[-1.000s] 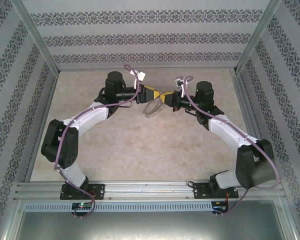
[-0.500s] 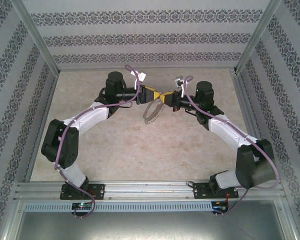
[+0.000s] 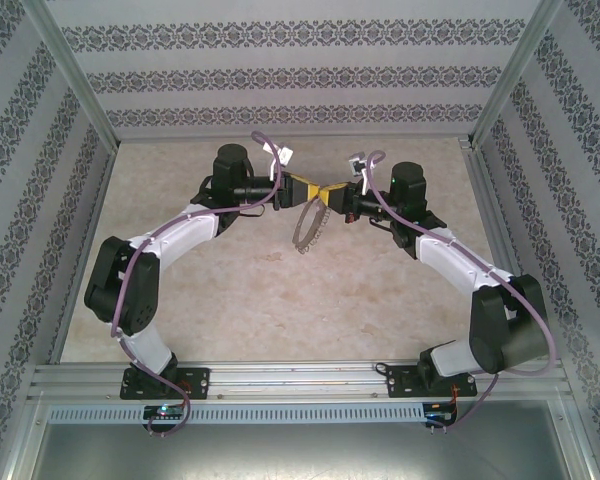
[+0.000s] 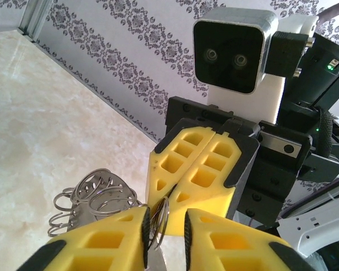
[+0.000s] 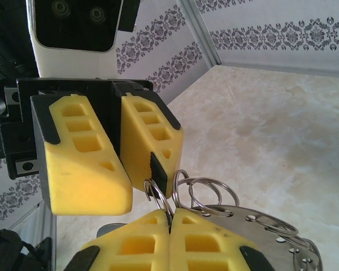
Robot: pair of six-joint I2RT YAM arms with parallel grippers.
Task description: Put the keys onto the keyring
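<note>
Since a second ago, the keyring (image 3: 306, 228) has been swung a little, and still hangs as an open, tilted oval. It is suspended above the 12 o'clock half of the table (image 3: 280, 300). It is seen as a perforated grey metal plate fringed with thin wire loops. One loop is clamped between the closed, ribbed yellow jaws of the right gripper (image 5: 170, 217). The jaws of the left gripper (image 4: 166, 219) are closing around the same loop. The table is mottled beige and marble-like. It is enclosed by walls of striped, patterned wallpaper (image 3: 300, 75) and aluminium rails (image 3: 280, 380).
</note>
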